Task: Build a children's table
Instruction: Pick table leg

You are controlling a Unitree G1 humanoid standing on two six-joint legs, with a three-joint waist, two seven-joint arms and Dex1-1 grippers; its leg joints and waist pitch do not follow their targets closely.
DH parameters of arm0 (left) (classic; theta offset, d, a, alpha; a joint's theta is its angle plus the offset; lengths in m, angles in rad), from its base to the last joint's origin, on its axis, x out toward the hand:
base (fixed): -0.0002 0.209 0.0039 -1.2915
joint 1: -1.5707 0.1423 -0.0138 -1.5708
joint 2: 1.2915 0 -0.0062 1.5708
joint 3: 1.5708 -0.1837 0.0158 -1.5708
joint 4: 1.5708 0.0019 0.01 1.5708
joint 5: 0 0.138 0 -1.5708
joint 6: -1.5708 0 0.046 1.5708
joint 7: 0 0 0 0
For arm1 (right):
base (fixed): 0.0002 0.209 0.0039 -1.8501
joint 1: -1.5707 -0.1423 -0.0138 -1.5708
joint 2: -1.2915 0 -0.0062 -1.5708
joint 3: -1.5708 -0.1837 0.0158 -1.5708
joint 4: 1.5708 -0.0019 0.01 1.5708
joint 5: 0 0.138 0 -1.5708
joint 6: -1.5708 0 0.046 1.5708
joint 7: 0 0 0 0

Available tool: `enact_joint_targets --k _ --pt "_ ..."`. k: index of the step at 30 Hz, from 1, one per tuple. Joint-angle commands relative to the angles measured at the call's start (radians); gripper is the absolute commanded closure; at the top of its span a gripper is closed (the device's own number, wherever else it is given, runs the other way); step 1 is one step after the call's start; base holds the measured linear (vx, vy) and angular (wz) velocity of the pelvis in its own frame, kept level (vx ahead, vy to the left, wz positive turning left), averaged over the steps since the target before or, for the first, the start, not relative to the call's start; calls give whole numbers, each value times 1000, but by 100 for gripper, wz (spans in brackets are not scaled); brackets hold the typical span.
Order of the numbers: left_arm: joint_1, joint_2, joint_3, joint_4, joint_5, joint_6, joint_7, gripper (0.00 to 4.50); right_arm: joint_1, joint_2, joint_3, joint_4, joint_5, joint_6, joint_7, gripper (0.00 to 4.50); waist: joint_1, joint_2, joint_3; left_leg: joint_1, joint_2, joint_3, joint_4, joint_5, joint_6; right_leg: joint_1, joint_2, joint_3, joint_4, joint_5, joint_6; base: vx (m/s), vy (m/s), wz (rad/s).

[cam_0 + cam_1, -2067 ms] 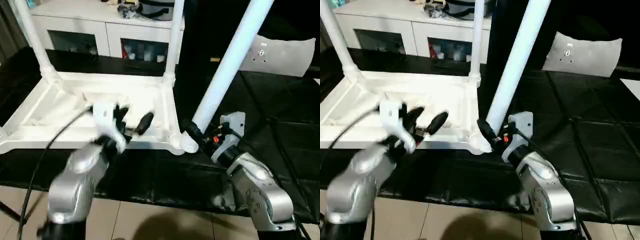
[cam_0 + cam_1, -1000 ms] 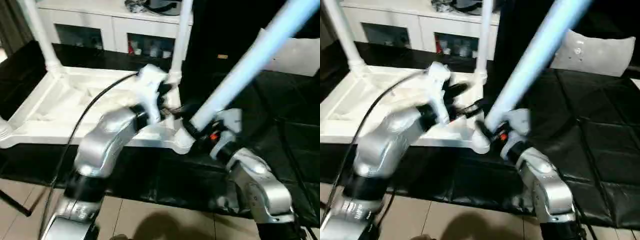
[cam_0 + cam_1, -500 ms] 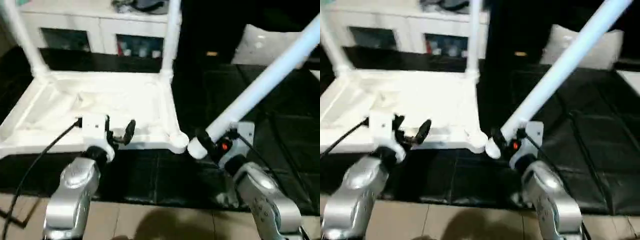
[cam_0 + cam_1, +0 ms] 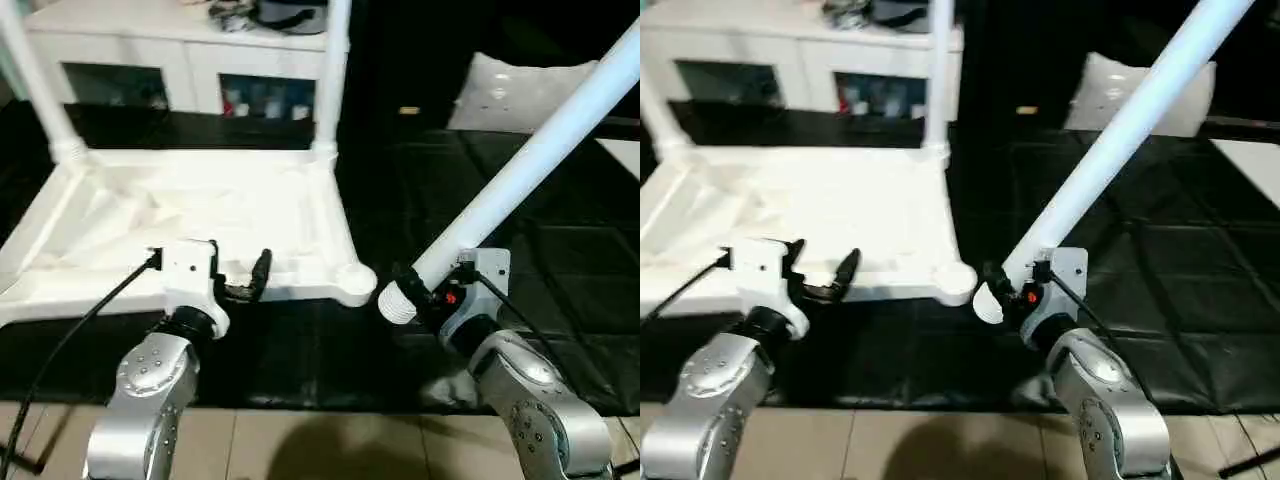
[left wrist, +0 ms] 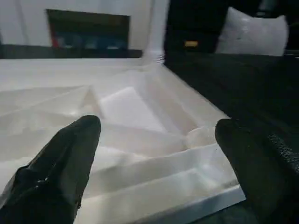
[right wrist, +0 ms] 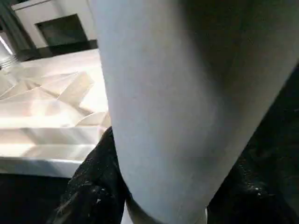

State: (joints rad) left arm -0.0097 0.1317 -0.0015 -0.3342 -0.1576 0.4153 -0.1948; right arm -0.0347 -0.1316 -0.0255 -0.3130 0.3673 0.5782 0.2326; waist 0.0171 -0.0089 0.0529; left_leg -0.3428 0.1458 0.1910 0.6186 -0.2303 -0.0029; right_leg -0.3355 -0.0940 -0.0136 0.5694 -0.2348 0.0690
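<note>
The white table top (image 4: 200, 200) lies upside down on the black mat, ribbed underside up. Two white legs stand in its far corners, one at the left (image 4: 40, 90) and one at the right (image 4: 335, 70). My right gripper (image 4: 418, 287) is shut on a third leg (image 4: 520, 170), which slants up to the right. Its ribbed end (image 4: 396, 302) hangs just right of the near right corner socket (image 4: 353, 279), apart from it. My left gripper (image 4: 240, 280) is open over the top's front edge, fingers (image 5: 70, 154) spread wide with nothing between them.
A white cabinet (image 4: 190, 40) with shelves and clutter on top stands behind the table top. A white cushion (image 4: 520, 90) leans at the back right. The black mat (image 4: 560, 250) stretches right of the held leg. Tiled floor (image 4: 330, 450) runs along the near side.
My left arm, which reached toward the near right corner a second ago, has drawn back to the front edge. The held leg leans further right, its end a little further from the socket.
</note>
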Motion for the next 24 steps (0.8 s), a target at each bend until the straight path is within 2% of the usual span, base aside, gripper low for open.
enact_joint_targets --k 1,2,3,4,5,6,7,8,9,10,11,12,13,14,15,16,17,18,19,20,21,22,23,24 --pt "-6 2 -15 -16 4 4 -9 0 -2 -13 11 -20 -21 -23 16 262 -23 8 -28 53 60 -60 -119 -689 -85 -4 -23 -19 -104 -584 -82 67 -6 -15" --pt "-6 2 -15 -16 4 4 -9 0 -2 -13 11 -20 -21 -23 16 262 -26 9 -30 51 60 -59 -122 -674 -80 4 -25 -18 -103 -560 -92 75 -5 -11" --pt "-6 3 -14 -17 4 5 -10 0 -1 -23 26 -18 -34 -33 25 262 -27 8 -40 52 56 -46 -123 -593 -54 14 -31 -7 -100 -474 -142 85 -25 -1" --pt "-5 3 -15 -19 4 5 -9 0 -1 -26 31 -15 -39 -44 32 262 -33 -1 -41 40 55 -43 -124 -552 -40 25 -31 -3 -96 -438 -161 85 -25 -1" --pt "-5 3 -15 -19 4 5 -9 0 -2 -27 32 -15 -40 -45 33 262 -32 0 -46 27 53 -41 -124 -493 -22 44 -33 0 -91 -396 -178 125 -32 2" --pt "-1 3 -16 -24 4 7 -7 0 -5 -32 36 -10 -44 -55 43 262 -29 -4 -52 14 47 -31 -118 -392 13 60 -34 8 -88 -331 -210 130 -38 2" --pt "-1 3 -16 -25 4 7 -7 0 -5 -32 37 -9 -44 -56 44 262 -25 -3 -63 15 42 -24 -108 -291 52 70 -30 9 -79 -247 -246 130 -38 2" --pt "2 3 -16 -28 3 8 -6 0 -7 -35 39 -7 -46 -62 48 262 -23 -2 -64 19 41 -22 -105 -252 74 69 -27 7 -75 -214 -260 122 -44 8" --pt "8 5 -17 -37 3 12 -3 0 -11 -41 43 -1 -48 -71 53 262 -18 -4 -69 6 32 -20 -94 -153 112 87 -24 10 -64 -120 -289 141 -38 8" --pt "11 6 -18 -40 3 12 -3 0 -13 -43 44 2 -48 -75 55 262 -8 0 -75 11 28 -20 -87 -59 151 91 -15 5 -50 -21 -309 141 -38 8" --pt "11 6 -18 -40 3 12 -3 0 -13 -43 44 2 -48 -75 55 262 -6 1 -77 19 26 -22 -83 -15 173 90 -9 1 -40 35 -314 167 -25 10" --pt "19 8 -20 -49 5 17 -1 0 -16 -48 47 9 -55 -82 64 262 -3 3 -83 34 22 -34 -74 86 230 87 6 -11 -17 140 -310 192 -17 11" --pt "21 9 -20 -52 5 18 0 0 -17 -50 49 12 -59 -86 67 262 -5 3 -85 44 16 -46 -64 176 291 83 17 -20 0 206 -287 192 -17 11" --pt "24 11 -21 -54 6 19 -1 0 -18 -53 53 16 -64 -93 70 262 -6 0 -85 49 11 -50 -57 213 314 80 24 -21 5 229 -269 171 -20 13" --pt "27 13 -23 -55 7 20 -1 0 -19 -55 57 19 -66 -97 73 262 -3 -4 -82 64 11 -57 -49 250 342 70 27 -18 15 257 -251 137 -17 17" --pt "27 14 -24 -55 7 21 -2 0 -19 -55 57 20 -66 -98 74 262 -1 -8 -82 65 2 -63 -40 282 363 74 30 -14 21 264 -233 137 -17 17" --pt "30 16 -28 -58 10 22 -4 0 -18 -56 60 20 -66 -99 79 262 -1 -8 -82 65 2 -63 -40 282 363 74 30 -14 21 264 -233 117 -16 16" --pt "33 17 -33 -61 11 23 -6 0 -16 -57 62 19 -67 -98 81 262 2 -9 -86 69 -6 -81 -27 368 376 77 42 -13 39 305 -194 94 -29 12" --pt "34 13 -31 -60 5 15 -9 0 -14 -57 64 20 -71 -99 80 262 2 -6 -85 86 -1 -100 -19 436 380 57 45 -16 52 310 -165 94 -29 12" --pt "35 11 -30 -60 2 14 -11 0 -12 -58 64 22 -72 -102 79 262 -1 -8 -86 91 4 -112 -13 497 389 47 45 -15 63 328 -151 71 -47 4" --pt "35 12 -31 -61 2 15 -11 0 -11 -57 64 22 -73 -103 77 262 1 -10 -88 101 9 -132 3 626 394 21 35 -6 75 373 -131 38 -57 -1" --pt "35 13 -32 -62 2 18 -12 0 -9 -56 63 23 -76 -105 73 262 10 -29 -82 50 -26 -115 24 666 343 51 26 25 66 491 -118 38 -57 -1" --pt "35 13 -32 -62 2 18 -12 0 -9 -56 63 23 -76 -105 73 262 10 -29 -82 50 -26 -115 24 666 343 51 26 25 66 491 -118 0 -51 2" --pt "38 18 -34 -66 -4 25 -19 0 -2 -45 52 20 -79 -111 61 262 53 -22 -91 -29 -44 -89 30 548 186 118 26 63 86 900 -73 -19 -53 14"
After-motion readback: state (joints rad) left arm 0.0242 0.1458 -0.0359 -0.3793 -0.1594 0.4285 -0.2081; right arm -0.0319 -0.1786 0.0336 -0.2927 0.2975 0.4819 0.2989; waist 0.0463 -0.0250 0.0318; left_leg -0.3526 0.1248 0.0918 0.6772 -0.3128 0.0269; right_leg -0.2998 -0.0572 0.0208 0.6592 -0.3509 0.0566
